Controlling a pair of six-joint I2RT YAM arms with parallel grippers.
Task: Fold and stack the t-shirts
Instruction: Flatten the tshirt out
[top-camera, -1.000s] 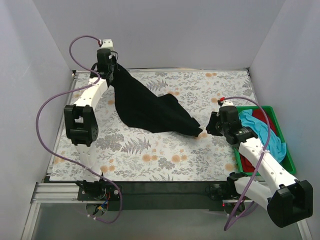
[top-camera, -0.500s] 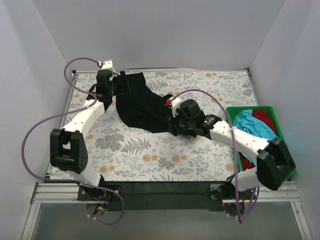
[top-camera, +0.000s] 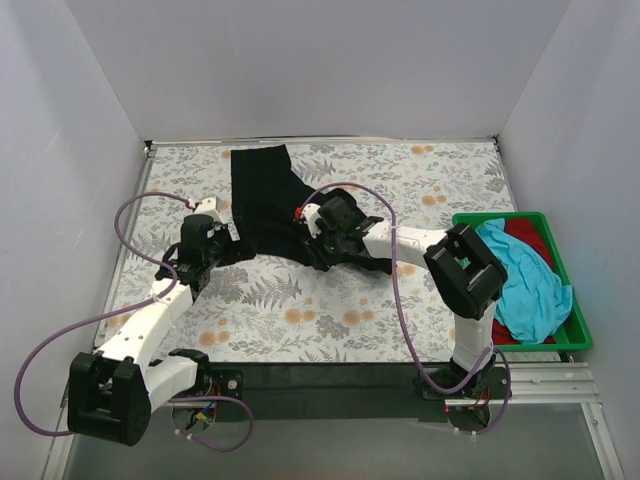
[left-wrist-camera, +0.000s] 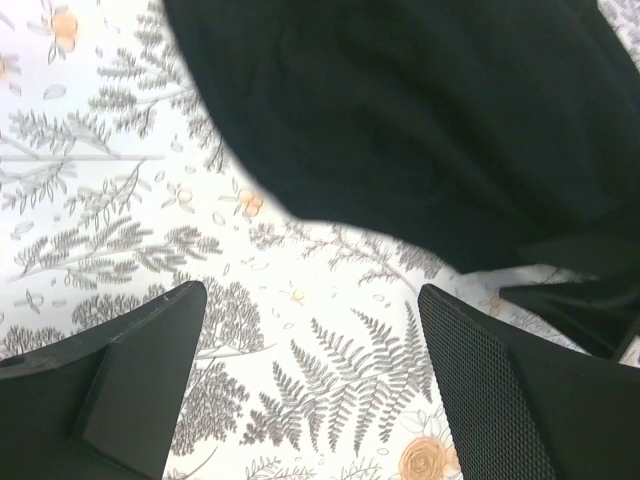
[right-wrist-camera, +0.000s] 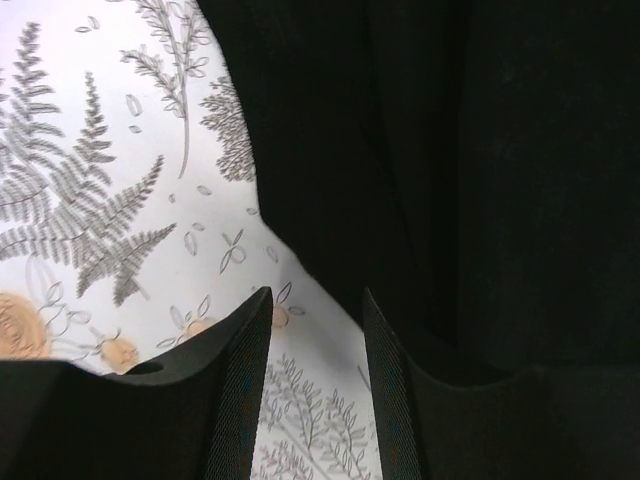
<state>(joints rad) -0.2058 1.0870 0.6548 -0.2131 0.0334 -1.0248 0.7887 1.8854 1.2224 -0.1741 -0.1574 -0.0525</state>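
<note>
The black t-shirt (top-camera: 265, 195) lies spread on the floral table cover, running from the far edge down to the middle. My left gripper (top-camera: 230, 250) hovers just off its near-left edge. In the left wrist view the left gripper (left-wrist-camera: 310, 300) stands wide open over bare fern print, with the black t-shirt (left-wrist-camera: 400, 120) ahead of it. My right gripper (top-camera: 312, 246) is low at the shirt's near edge. In the right wrist view the right gripper (right-wrist-camera: 316, 300) has a narrow gap showing only table cover, one finger beside the black t-shirt (right-wrist-camera: 450, 150). A turquoise t-shirt (top-camera: 525, 280) and a red t-shirt (top-camera: 520, 232) lie at the right.
The turquoise and red shirts sit in a green tray (top-camera: 580, 340) at the table's right edge. The right arm's elbow (top-camera: 465, 265) stands next to that tray. White walls close in the back and both sides. A purple cable loops above the black shirt.
The left gripper let go of the black shirt's corner, opened wide and drew back toward the near left. The shirt dropped flat. The right arm swung left to the shirt's near edge.
</note>
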